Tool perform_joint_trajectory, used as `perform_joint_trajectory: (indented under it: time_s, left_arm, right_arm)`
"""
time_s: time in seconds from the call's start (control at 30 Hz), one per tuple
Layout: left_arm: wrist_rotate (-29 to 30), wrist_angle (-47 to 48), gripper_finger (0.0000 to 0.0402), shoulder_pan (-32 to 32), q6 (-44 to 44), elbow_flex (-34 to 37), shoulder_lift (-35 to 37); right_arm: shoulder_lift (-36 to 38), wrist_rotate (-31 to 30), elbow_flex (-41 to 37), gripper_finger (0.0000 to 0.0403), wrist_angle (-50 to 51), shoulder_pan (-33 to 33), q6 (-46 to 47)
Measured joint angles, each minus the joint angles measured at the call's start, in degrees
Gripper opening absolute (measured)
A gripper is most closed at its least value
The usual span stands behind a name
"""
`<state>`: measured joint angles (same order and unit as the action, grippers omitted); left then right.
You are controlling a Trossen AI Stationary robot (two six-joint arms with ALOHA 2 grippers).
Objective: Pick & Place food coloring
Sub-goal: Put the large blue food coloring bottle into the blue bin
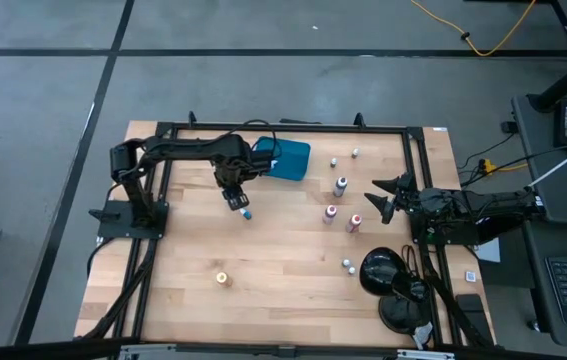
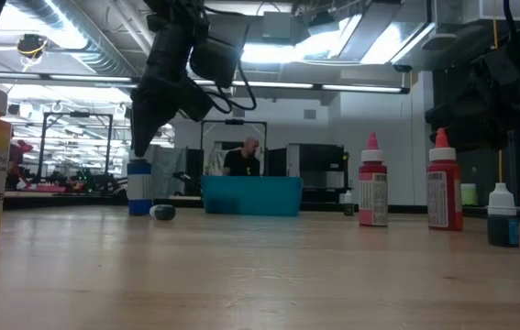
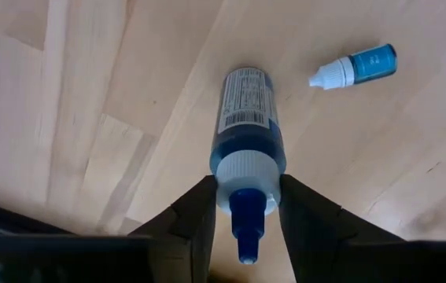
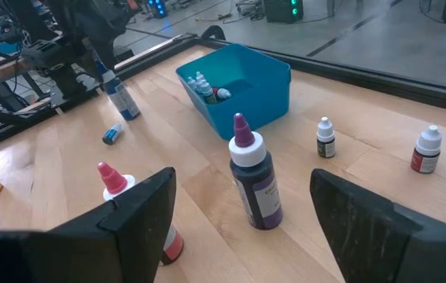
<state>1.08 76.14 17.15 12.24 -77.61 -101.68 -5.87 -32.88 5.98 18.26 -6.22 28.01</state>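
Two fingers of the left gripper (image 3: 242,216) pinch the white collar of a blue bottle (image 3: 246,126) standing upright on the table (image 1: 283,265), with a small blue vial (image 3: 356,67) lying just beside it. Behind them sits the tray (image 1: 285,157) holding more bottles. Farther right, the right gripper (image 1: 381,198) waits, spread wide, near red and purple bottles.

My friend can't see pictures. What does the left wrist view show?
Two dark fingers sit on either side of the white cap of a blue bottle standing on a wooden table. A tiny blue bottle lies on its side nearby.
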Motion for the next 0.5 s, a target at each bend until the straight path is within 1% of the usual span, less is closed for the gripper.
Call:
perform_joint_trajectory:
  time_s: [0.1,0.2,0.4,0.5]
  left_arm:
    - [1.88,1.21,0.0116,0.20,0.09,-1.66,-0.39]
    - [2.45,2.28,0.0112,1.03,0.03,-3.95,-0.36]
    - [2.47,5.33,0.0116,2.63,-0.96,-9.08,-0.34]
    - [2.62,7.53,0.0112,3.70,-1.87,-12.93,-0.34]
  right_arm:
    - [0.00,0.00,0.00,0.0294,0.00,0.00,0.00]
    - [0.00,0.00,0.00,0.0294,-0.02,0.02,0.00]
    - [0.00,0.00,0.00,0.0294,0.00,0.02,0.00]
    - [0.00,0.02,0.00,0.0294,-0.01,0.01,0.00]
